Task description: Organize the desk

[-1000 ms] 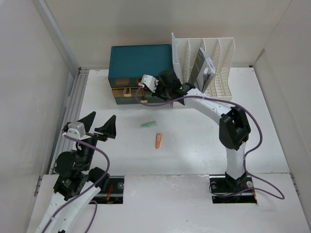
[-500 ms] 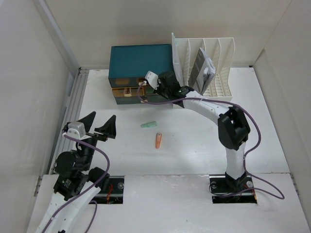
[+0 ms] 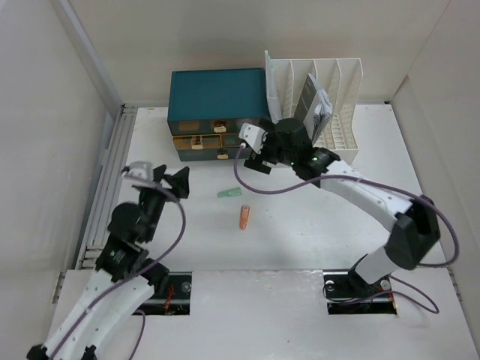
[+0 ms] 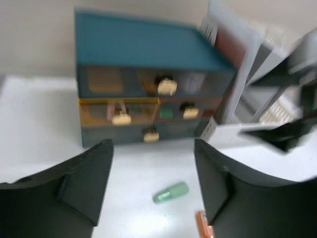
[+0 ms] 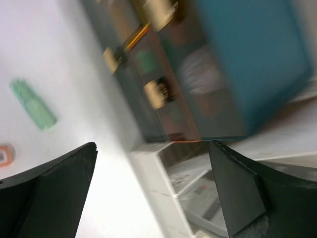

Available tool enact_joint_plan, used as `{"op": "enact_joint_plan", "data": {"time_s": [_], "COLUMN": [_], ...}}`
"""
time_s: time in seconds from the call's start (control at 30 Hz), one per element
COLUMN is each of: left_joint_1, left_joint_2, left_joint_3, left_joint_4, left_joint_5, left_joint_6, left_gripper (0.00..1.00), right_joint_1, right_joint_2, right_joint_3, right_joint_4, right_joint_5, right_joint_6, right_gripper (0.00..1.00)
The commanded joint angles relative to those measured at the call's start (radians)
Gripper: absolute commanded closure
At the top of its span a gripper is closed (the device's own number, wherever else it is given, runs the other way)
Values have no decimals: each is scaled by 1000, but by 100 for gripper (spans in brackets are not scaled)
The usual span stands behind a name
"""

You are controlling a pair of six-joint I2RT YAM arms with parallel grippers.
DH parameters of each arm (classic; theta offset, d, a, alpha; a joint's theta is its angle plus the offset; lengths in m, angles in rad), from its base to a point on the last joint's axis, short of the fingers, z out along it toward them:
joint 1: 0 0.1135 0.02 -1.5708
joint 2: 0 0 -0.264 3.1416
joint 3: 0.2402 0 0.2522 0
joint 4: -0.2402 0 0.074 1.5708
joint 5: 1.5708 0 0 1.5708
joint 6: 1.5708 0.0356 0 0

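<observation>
Worktop [image 3: 315,225]: white, walled, spanning the scene beneath both arms. Tidying is judged part done, since a small green piece [image 3: 229,193] and an orange piece [image 3: 244,217] lie loose near the teal drawer box [image 3: 216,91]. Next, the left tool [image 3: 171,182], released and empty, would need lowering over the green piece. Since the earlier frame, the right tool [image 5: 152,146] has been withdrawn from the drawers and spread open, and the left arm has been advanced.

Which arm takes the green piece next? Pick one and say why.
Left, probably. The left gripper, open, faces the green piece, which lies straight ahead in line with its jaws. The right gripper, also open, points at the drawers, with the piece off to one side.
</observation>
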Motion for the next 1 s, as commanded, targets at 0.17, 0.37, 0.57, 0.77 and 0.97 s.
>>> {"op": "enact_joint_plan", "data": {"time_s": [0.17, 0.37, 0.57, 0.77, 0.97], "left_joint_1": [2, 25, 44, 45, 54], "left_joint_2": [574, 793, 868, 1001, 1098], "left_joint_3": [173, 209, 48, -63, -81], "left_joint_4": [97, 233, 535, 815, 948], "left_joint_5": [141, 194, 215, 204, 195], "left_joint_6": [-258, -379, -495, -581, -611], "left_gripper": [54, 64, 59, 53, 50], "right_joint_1": [-113, -257, -345, -378, -388], "right_joint_2": [-246, -364, -475, -504, -504], "right_joint_3": [23, -17, -83, -130, -140], "right_joint_4": [165, 156, 198, 231, 241], "right_joint_5": [22, -188, -376, -448, -466], "right_joint_6": [228, 399, 486, 531, 540], "right_gripper": [0, 21, 43, 44, 44]}}
